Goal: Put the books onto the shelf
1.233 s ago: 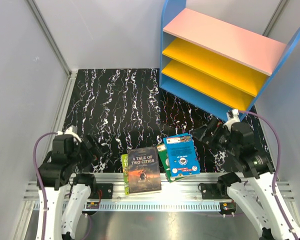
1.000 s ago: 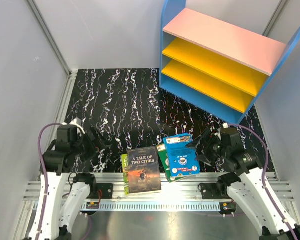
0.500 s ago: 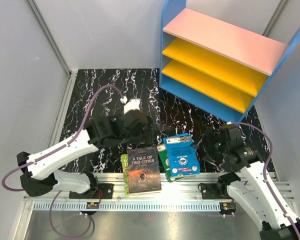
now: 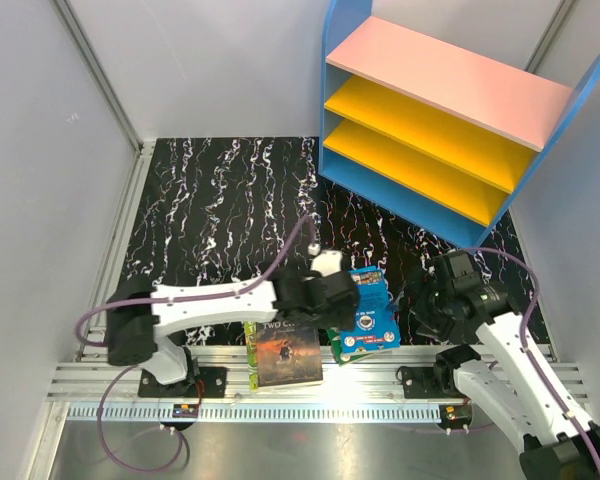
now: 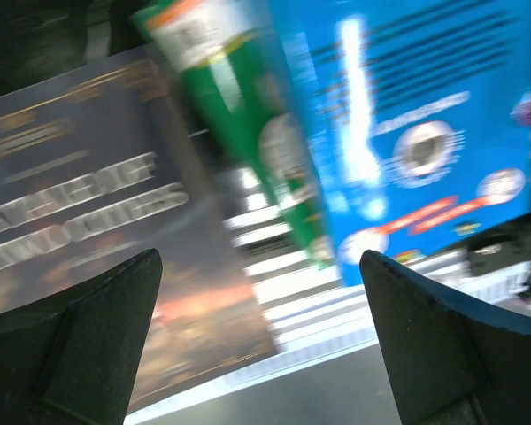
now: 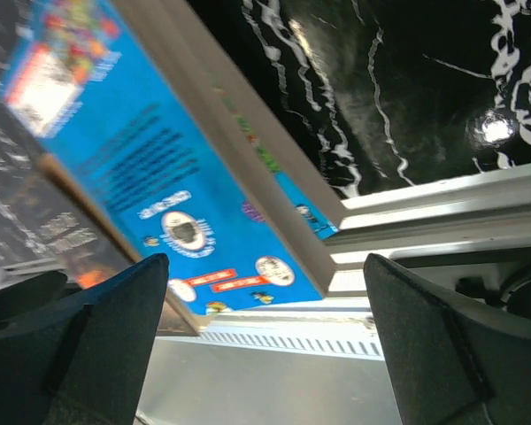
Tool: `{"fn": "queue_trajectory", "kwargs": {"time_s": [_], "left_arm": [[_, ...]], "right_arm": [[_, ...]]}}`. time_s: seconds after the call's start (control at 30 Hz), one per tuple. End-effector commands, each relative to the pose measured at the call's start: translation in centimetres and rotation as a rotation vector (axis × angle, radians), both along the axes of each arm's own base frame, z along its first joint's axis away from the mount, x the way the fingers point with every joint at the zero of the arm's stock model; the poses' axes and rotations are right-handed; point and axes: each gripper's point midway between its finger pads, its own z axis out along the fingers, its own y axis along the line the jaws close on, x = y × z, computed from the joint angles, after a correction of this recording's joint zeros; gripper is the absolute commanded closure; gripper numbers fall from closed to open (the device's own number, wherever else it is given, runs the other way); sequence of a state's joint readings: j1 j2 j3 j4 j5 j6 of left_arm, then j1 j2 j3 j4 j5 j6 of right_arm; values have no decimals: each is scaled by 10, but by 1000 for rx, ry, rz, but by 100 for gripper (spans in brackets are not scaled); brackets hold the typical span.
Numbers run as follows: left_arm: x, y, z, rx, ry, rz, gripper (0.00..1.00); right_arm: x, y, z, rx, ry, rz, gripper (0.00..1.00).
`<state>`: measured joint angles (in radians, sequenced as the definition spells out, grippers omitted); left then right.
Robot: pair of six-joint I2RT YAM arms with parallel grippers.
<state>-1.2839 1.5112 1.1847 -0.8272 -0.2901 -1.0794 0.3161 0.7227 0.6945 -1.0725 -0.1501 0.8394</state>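
Observation:
Several books lie at the table's near edge. The dark "A Tale of Two Cities" (image 4: 288,355) partly covers a lime-green one (image 4: 248,345); the blue one (image 4: 372,318) lies on a green one (image 4: 330,340). My left gripper (image 4: 332,308) hangs open just over the dark and blue books. Its wrist view is blurred and shows the dark cover (image 5: 88,212), green cover (image 5: 248,115) and blue cover (image 5: 425,115), with the left gripper (image 5: 258,258) holding nothing. My right gripper (image 4: 420,300) stands open just right of the blue book (image 6: 142,177), empty in its own view (image 6: 265,262). The shelf (image 4: 450,120) stands at the back right.
A ribbed metal rail (image 4: 380,385) runs along the near edge under the books' lower ends. Grey walls close in the black marbled table (image 4: 220,200) on the left, back and right. The left arm's purple cable (image 4: 280,262) loops above the table.
My left arm has swung from the near left corner across to the books, still moving. The right arm has dropped lower and closer to the blue book. The books have not moved.

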Motion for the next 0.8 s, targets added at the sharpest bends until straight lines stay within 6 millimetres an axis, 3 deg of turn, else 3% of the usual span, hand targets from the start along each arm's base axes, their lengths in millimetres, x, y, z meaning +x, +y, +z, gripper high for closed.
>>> {"fn": "queue_trajectory", "kwargs": {"time_s": [0.0, 0.07, 0.17, 0.3, 0.43, 0.5, 0.63, 0.77], "left_arm": [[2, -73, 21, -169, 0, -33, 1], [2, -93, 22, -213, 14, -58, 1], [5, -103, 4, -204, 52, -76, 1], [9, -90, -20, -161, 99, -23, 1], [8, -81, -27, -156, 109, -15, 1], [8, -79, -32, -167, 122, -6, 1], [7, -85, -38, -254, 157, 8, 1], [9, -94, -42, -375, 185, 29, 1]], "right_arm": [[-1, 6, -16, 1, 30, 77, 1], [2, 6, -19, -8, 29, 91, 1], [11, 14, -20, 18, 26, 103, 2], [13, 25, -22, 67, 65, 111, 4], [19, 33, -31, 101, 72, 123, 11], [20, 33, -37, 98, 85, 130, 18], [26, 45, -42, 144, 99, 176, 53], [29, 50, -51, 157, 122, 206, 76]]}}
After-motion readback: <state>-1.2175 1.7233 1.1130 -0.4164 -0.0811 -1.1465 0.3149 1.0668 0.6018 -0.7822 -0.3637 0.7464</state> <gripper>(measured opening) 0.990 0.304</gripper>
